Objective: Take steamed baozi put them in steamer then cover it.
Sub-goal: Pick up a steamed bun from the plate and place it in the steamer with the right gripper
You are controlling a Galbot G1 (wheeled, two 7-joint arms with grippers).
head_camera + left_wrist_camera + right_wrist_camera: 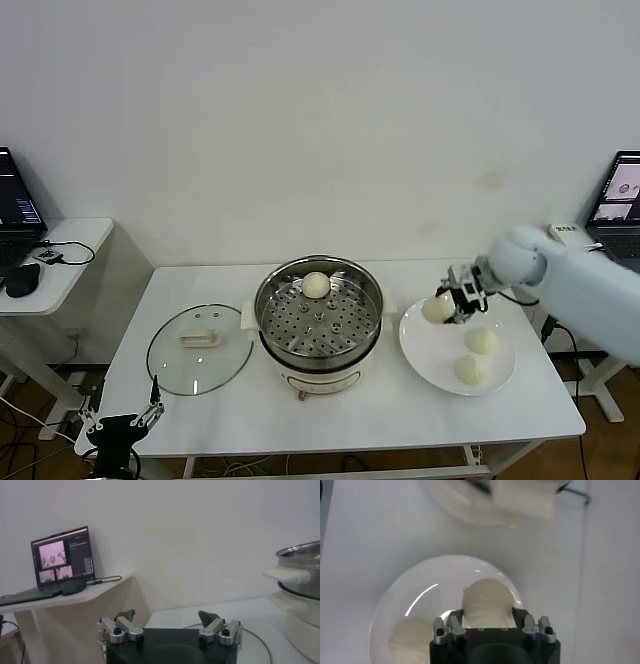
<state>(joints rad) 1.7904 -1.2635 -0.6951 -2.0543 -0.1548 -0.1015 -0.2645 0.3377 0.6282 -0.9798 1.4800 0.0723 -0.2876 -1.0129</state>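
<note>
Right pincer (452, 303) is clamped on one steamed baozi (438, 309), its two fingers pressed against opposite sides of the bun; in the right wrist view the same bun (487, 601) sits squarely between the fingers (454, 621). The held bun is a smooth, round, cream-white dough ball, raised above the near-steamer edge of the white plate (424, 350). Two more buns (482, 341) (470, 370) of the same shape lie on that flat, glossy round plate, near each other. A fourth bun (316, 285) rests on the perforated steel tray inside the steamer (318, 310), toward its far side. The steamer is a round, shiny stainless-steel pot on a cream-white base, standing on the white bench (400, 415) just beside the plate. The cover (200, 348), a round clear glass lid with a metal rim and a cream-white bar handle, lies flat on the bench on the steamer's other side. Left pincer (118, 422) is parked low off the bench's front corner, fingers apart and holding nothing.
</note>
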